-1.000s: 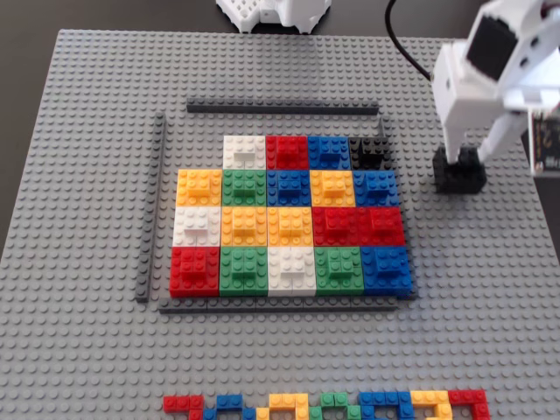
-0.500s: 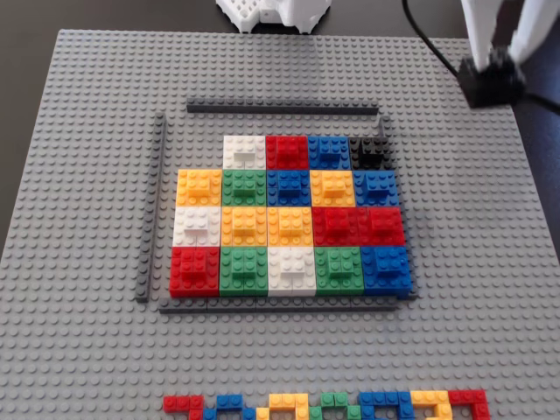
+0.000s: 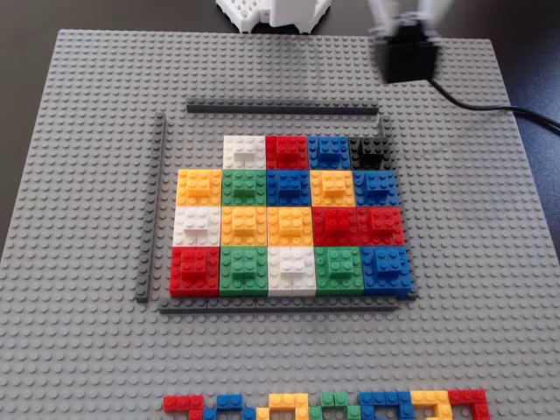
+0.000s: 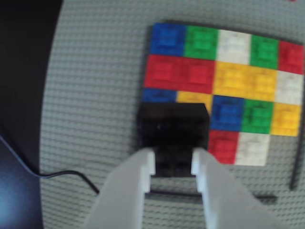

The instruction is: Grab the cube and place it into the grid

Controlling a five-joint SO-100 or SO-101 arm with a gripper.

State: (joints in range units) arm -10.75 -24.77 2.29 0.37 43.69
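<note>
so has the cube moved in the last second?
Yes. The cube went from right of the grid to the baseplate's far edge, leftward, in the fixed view.

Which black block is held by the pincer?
The raised black cube, gripped by the pincer, hangs above the baseplate. The other black block sits in the grid's corner.

The cube [image 3: 409,58] was black, the hand [image 4: 173,164] white, and the grid [image 3: 289,214] mixed red, yellow, green, blue and white, framed dark grey.
</note>
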